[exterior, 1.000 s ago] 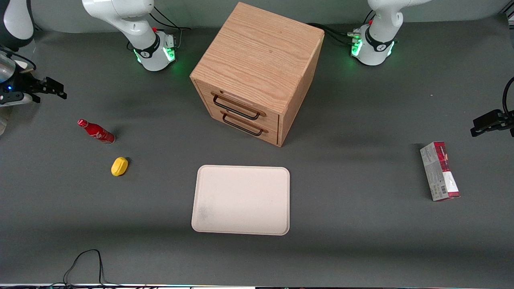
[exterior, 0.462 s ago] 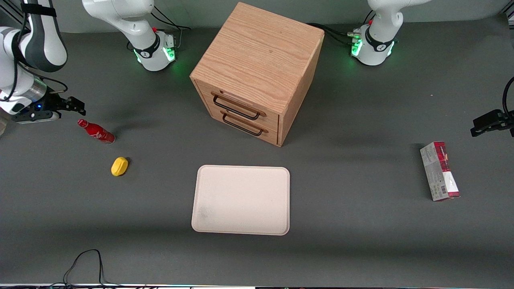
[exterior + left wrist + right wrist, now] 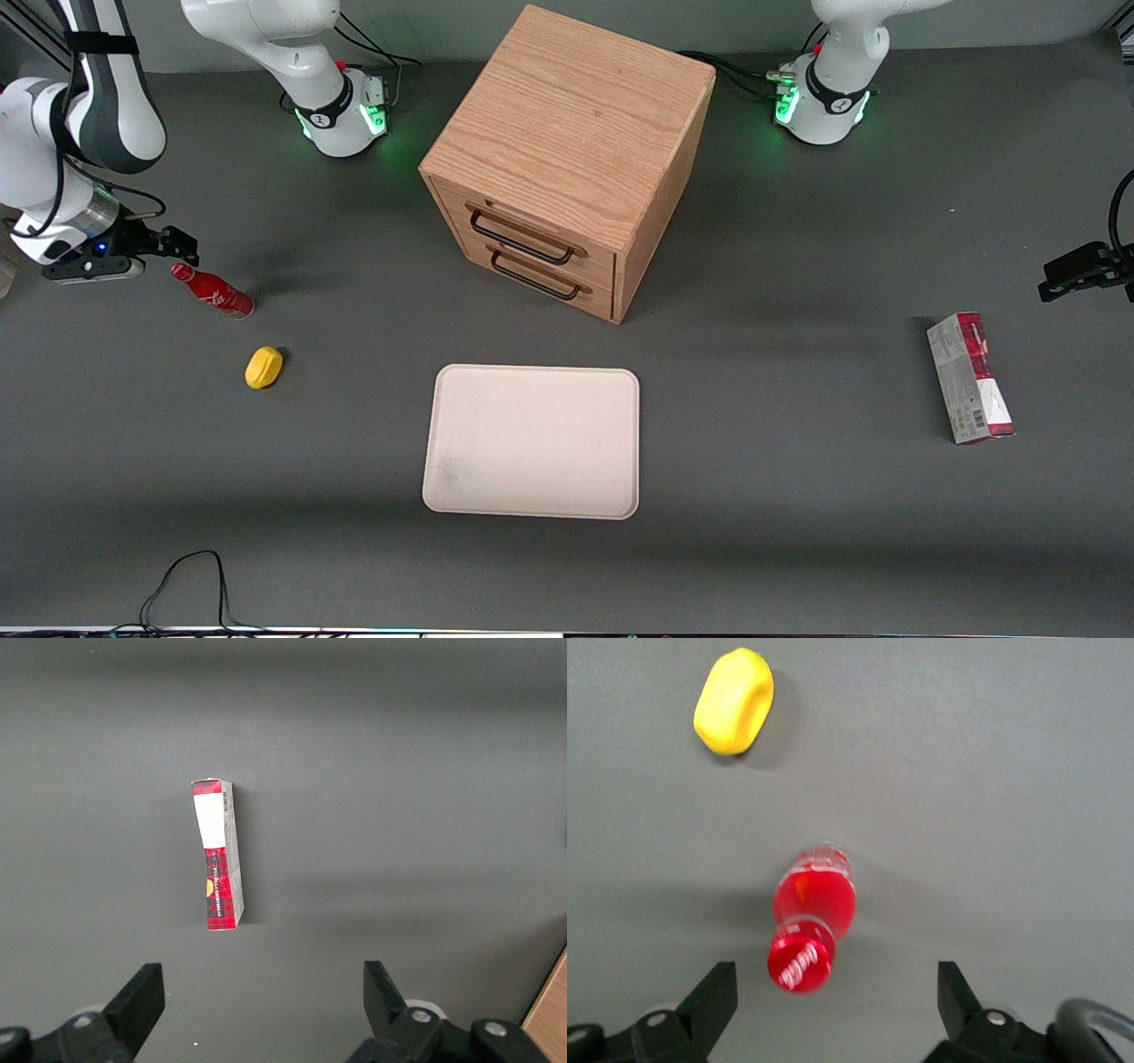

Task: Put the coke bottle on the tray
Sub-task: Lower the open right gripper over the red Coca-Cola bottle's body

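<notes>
The coke bottle (image 3: 213, 291), small, red and glossy with a red cap, stands on the grey table toward the working arm's end. My right gripper (image 3: 183, 243) hovers just above and beside its cap, open and holding nothing. In the right wrist view the bottle (image 3: 812, 912) is seen from above, its cap sitting between the spread fingers of the gripper (image 3: 835, 997) and closer to one of them. The cream tray (image 3: 532, 440) lies flat near the middle of the table, nearer the front camera than the bottle, with nothing on it.
A yellow lemon-shaped object (image 3: 264, 367) (image 3: 733, 700) lies close to the bottle, nearer the camera. A wooden two-drawer cabinet (image 3: 567, 151) stands at the table's middle. A red-and-grey carton (image 3: 970, 377) (image 3: 217, 855) lies toward the parked arm's end.
My right gripper has moved in from the table's edge and down toward the bottle, ending close to its cap. The bottle, tray and the other things have not moved.
</notes>
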### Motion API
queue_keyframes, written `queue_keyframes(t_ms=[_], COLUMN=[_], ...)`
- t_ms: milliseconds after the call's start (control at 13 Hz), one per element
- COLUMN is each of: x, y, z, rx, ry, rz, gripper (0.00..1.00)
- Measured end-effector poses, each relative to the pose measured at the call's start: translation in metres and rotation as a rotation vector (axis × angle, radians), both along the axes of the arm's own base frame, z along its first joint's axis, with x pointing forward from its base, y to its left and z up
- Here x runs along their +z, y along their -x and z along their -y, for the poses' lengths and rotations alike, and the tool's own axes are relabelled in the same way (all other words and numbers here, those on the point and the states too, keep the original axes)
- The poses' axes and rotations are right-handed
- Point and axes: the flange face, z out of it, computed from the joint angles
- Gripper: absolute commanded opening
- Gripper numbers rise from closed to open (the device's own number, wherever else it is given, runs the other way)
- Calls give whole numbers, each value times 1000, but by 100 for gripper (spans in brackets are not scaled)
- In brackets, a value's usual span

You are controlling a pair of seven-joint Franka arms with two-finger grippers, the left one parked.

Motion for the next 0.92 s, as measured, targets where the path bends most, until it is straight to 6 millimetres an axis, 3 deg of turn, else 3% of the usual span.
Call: queue_keyframes(t_ms=[462,692,769,923], x=[-15,-15,-15,-15], y=[-7,-7,-7,-7], z=[-8,-8,-8,-8], rx=[5,5,5,5], ry=[3,3,3,3], rz=[-10,-9,-9,-9], gripper=[98,89,81,51])
